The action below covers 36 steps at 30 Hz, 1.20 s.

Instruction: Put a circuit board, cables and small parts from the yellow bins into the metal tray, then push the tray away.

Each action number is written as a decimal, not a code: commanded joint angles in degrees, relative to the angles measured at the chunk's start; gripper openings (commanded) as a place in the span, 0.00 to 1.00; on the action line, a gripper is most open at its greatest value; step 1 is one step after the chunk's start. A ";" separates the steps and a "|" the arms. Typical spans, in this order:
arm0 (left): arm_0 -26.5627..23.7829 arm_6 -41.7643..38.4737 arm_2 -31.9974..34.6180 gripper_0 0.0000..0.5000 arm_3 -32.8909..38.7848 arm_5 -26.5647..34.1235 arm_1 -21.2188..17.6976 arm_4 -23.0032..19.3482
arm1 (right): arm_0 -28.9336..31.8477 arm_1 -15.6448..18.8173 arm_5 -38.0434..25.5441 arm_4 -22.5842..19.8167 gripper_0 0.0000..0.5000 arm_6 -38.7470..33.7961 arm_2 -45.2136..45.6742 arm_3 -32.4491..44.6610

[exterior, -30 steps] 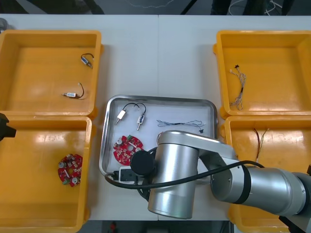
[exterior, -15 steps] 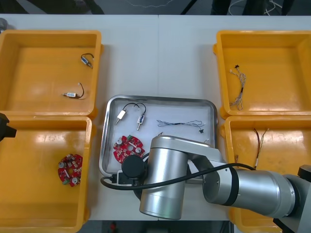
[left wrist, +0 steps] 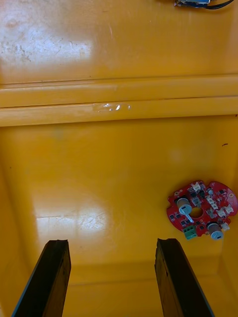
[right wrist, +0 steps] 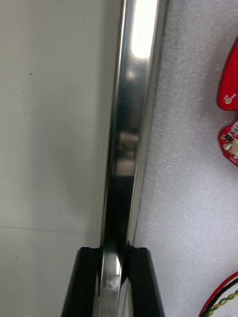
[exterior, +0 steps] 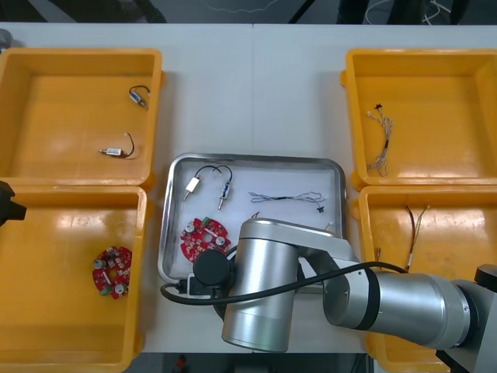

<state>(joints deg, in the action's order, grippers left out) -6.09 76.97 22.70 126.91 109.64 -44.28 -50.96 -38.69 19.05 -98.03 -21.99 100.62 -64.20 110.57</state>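
Observation:
The metal tray [exterior: 335, 167] sits mid-table, white inside. It holds a red circuit board [exterior: 203, 235], a black cable with small metal parts [exterior: 210, 180] and a twisted blue and white cable [exterior: 287, 197]. My right arm [exterior: 264, 295] covers the tray's near edge. In the right wrist view my right gripper [right wrist: 115, 280] is shut on the tray's shiny rim [right wrist: 133, 99], one finger on each side of it; the board [right wrist: 230, 124] and a red and yellow cable [right wrist: 223, 299] lie inside the tray. My left gripper [left wrist: 111, 277] hangs open over the near left bin, well to the left of a second board [left wrist: 201, 215].
The far left yellow bin [exterior: 46, 101] holds two small metal parts with cables [exterior: 138, 95]. The near left bin [exterior: 46, 311] holds the spare board [exterior: 112, 272]. Both right bins [exterior: 450, 85] hold thin cables [exterior: 380, 140]. Bare table lies beyond the tray's far edge.
My right arm has shifted left along the tray's near edge, and its fingers have come together on the rim. The left arm and the tray have stayed put.

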 commanded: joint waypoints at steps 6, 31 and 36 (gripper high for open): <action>1.17 6.09 1.56 1.00 1.67 0.36 -2.48 -0.46 | -1.48 -1.48 0.39 0.90 0.00 -0.69 -0.93 0.52; 1.17 6.09 1.56 1.00 1.67 0.36 -2.48 -0.46 | -11.68 1.95 0.74 0.90 0.00 -1.74 -0.66 -0.09; 1.17 6.09 1.56 1.00 1.67 0.36 -2.48 -0.46 | -13.52 1.95 2.32 0.90 0.00 -1.83 -0.57 -2.73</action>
<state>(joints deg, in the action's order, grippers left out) -6.09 76.97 22.70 126.93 109.64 -44.28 -50.96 -49.05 20.32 -96.94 -21.46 100.56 -64.23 108.79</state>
